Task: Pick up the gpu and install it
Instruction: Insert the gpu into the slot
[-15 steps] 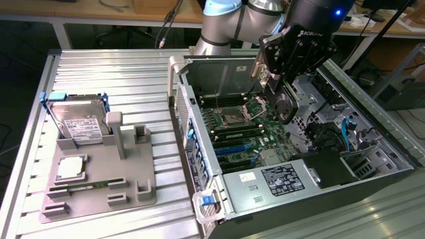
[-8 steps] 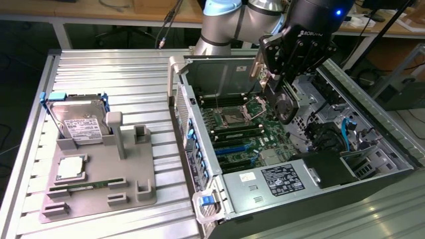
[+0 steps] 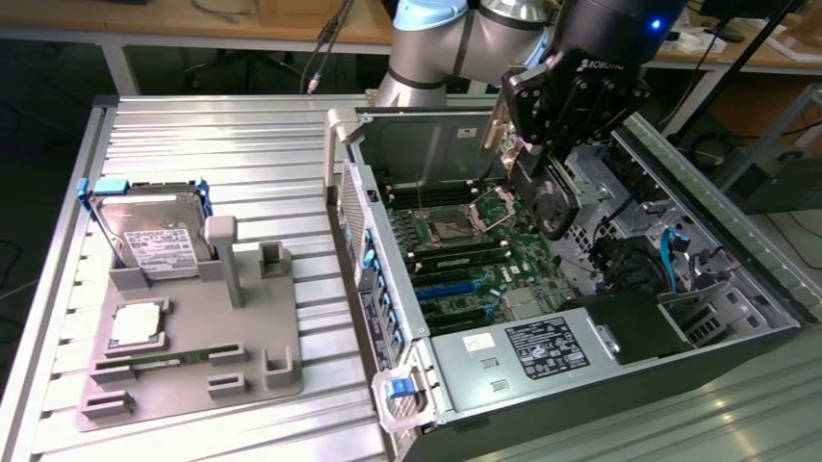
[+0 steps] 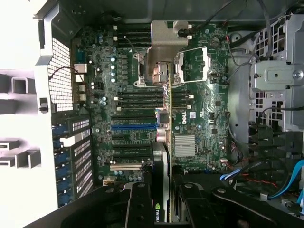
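My gripper (image 3: 540, 159) is shut on the gpu (image 3: 553, 204), a thin dark card with a round fan face, hanging upright below the fingers. It hovers inside the open computer case (image 3: 385, 207), above the motherboard (image 3: 469, 255) and apart from it. In the wrist view the gpu (image 4: 165, 142) is seen edge-on as a thin strip with a tan side, running out between my black fingers (image 4: 137, 204). It lies over the board near the blue slot (image 4: 133, 127) and the processor socket (image 4: 166, 66). The card runs across the line of the slots, which stay mostly in view.
A grey fixture tray (image 3: 192, 385) on the exterior view's left holds a silver hard drive (image 3: 154, 236), a processor (image 3: 139, 324) and a green memory stick (image 3: 167, 359). Inside the case are a power supply (image 3: 540, 346), drive cages and blue cables (image 4: 285, 185).
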You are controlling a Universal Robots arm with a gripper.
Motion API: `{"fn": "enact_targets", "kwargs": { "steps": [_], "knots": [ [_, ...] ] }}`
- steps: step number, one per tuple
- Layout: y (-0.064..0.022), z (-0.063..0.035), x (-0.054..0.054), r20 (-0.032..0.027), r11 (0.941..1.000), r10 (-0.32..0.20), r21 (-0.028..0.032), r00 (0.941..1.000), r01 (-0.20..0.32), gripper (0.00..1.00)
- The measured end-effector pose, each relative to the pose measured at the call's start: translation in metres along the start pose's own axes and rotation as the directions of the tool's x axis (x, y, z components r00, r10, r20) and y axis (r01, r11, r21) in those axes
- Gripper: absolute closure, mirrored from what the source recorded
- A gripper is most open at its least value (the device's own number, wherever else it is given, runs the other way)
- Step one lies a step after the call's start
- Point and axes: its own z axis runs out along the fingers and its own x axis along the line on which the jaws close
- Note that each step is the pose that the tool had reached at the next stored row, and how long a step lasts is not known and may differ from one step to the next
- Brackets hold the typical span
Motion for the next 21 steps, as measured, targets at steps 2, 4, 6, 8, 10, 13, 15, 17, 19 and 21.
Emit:
{"fn": "enact_targets", "kwargs": {
  "steps": [2, 4, 6, 8, 10, 13, 15, 17, 19, 21],
  "knots": [
    [0.0000, 0.0000, 0.0000, 0.0001, 1.0000, -0.006, -0.0001, 1.0000, 0.006, 0.73],
    [0.0000, 0.0000, 0.0000, 0.0001, 0.9999, -0.014, -0.0003, 0.9999, 0.014, 0.73],
    [0.0000, 0.0000, 0.0000, 0.0000, 0.9998, -0.020, -0.0005, 0.9998, 0.020, 0.73],
    [0.0000, 0.0000, 0.0000, 0.0002, 0.9996, -0.027, -0.0007, 0.9996, 0.027, 0.73],
    [0.0000, 0.0000, 0.0000, 0.0002, 0.9995, -0.033, -0.0008, 0.9995, 0.033, 0.73],
    [0.0000, 0.0000, 0.0000, 0.0003, 0.9991, -0.041, -0.0010, 0.9991, 0.041, 0.73],
    [0.0000, 0.0000, 0.0000, 0.0003, 0.9989, -0.047, -0.0011, 0.9989, 0.047, 0.73],
    [0.0000, 0.0000, 0.0000, 0.0003, 0.9986, -0.054, -0.0013, 0.9986, 0.054, 0.73],
    [0.0000, 0.0000, -0.0001, 0.0004, 0.9981, -0.062, -0.0015, 0.9981, 0.062, 0.73],
    [0.0000, 0.0000, 0.0000, 0.0005, 0.9976, -0.070, -0.0017, 0.9976, 0.070, 0.73]
  ]
}}
